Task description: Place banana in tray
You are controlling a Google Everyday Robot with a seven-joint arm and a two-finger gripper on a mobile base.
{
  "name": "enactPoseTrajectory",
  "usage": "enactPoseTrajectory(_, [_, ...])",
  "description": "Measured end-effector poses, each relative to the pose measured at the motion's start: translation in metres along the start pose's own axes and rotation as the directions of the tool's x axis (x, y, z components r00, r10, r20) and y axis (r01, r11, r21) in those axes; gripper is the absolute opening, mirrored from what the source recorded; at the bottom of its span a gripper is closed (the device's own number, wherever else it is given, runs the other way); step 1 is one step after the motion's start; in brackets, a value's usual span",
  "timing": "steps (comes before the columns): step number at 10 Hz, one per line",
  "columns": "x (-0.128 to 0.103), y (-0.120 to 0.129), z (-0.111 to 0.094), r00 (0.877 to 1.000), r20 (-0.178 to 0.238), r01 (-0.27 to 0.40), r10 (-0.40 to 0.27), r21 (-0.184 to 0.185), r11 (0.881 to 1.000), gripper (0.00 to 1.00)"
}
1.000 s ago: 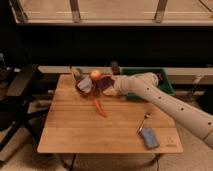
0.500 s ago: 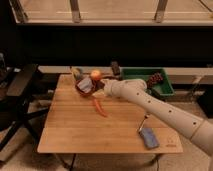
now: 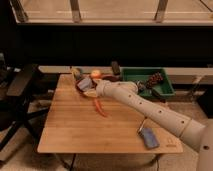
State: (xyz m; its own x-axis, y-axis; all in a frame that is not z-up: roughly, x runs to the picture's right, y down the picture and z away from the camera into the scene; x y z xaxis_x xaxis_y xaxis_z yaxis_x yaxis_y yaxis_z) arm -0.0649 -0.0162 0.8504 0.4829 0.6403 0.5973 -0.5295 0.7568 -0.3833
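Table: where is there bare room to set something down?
The table is bare along its near side, from the left edge to the blue object, in front of the carrot. The back is crowded: bowl, orange, banana, gripper by them.

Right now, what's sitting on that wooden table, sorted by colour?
Orange: 2, round fruit and carrot-like piece
Pale yellow: 1, banana, at the gripper
Dark red: 1, bowl
Green: 1, tray
Blue: 1, flat object
Total: 6; darker items too unclear to count.
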Motion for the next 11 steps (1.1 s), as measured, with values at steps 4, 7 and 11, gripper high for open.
enactPoseTrajectory(4, [0.0,0.0,0.0,1.0,0.0,0.002,-0.002,0.0,1.0,0.65])
enactPoseTrajectory(7, [-0.009,-0.007,0.02,0.998,0.058,-0.012,0.01,0.041,0.999,0.65])
enactPoseTrajectory(11, [-0.042,-0.029,0.069,0.987,0.161,-0.012,0.003,0.06,0.998,0.65])
